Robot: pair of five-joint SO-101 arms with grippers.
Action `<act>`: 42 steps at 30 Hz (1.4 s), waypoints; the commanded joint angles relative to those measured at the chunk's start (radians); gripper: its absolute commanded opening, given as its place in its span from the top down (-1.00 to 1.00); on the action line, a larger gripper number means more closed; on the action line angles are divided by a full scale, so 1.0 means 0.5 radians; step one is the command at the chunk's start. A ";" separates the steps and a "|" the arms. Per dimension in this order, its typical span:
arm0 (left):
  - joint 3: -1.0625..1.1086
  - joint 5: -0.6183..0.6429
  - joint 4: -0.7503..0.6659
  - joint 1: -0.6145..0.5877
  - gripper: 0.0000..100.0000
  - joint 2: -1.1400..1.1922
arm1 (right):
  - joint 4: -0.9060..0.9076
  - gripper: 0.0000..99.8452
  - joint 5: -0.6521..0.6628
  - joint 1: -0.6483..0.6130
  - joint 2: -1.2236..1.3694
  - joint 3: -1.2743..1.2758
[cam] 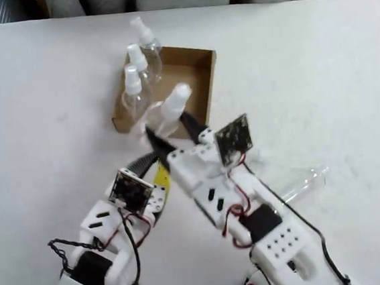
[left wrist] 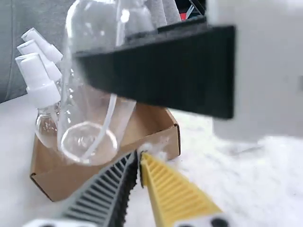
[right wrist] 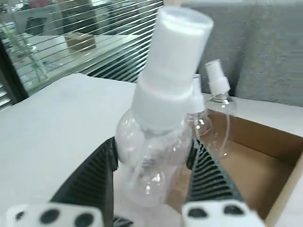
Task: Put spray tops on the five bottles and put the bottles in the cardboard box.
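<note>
Gripping bottle [right wrist: 152,182], right tool [right wrist: 154,144] at box [right wrist: 258,172].

We see a clear plastic bottle [right wrist: 150,182], glossy and smooth, under a matt white plastic spray top [right wrist: 176,56], gripped by the ribbed matt black plastic fingers [right wrist: 97,182] of the right gripper [right wrist: 154,146]. The left gripper [left wrist: 139,160] shows ribbed plastic fingers [left wrist: 175,194], one yellow, one grey. The brown cardboard box [left wrist: 57,182] looks matt and papery, the white table [cam: 318,69] faintly rough. The white arm shells [cam: 193,172] are smooth plastic.
</note>
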 commanded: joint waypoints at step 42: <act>-0.003 -0.749 0.331 -0.717 0.95 -0.029 | -0.640 0.97 0.485 0.671 2.954 -2.237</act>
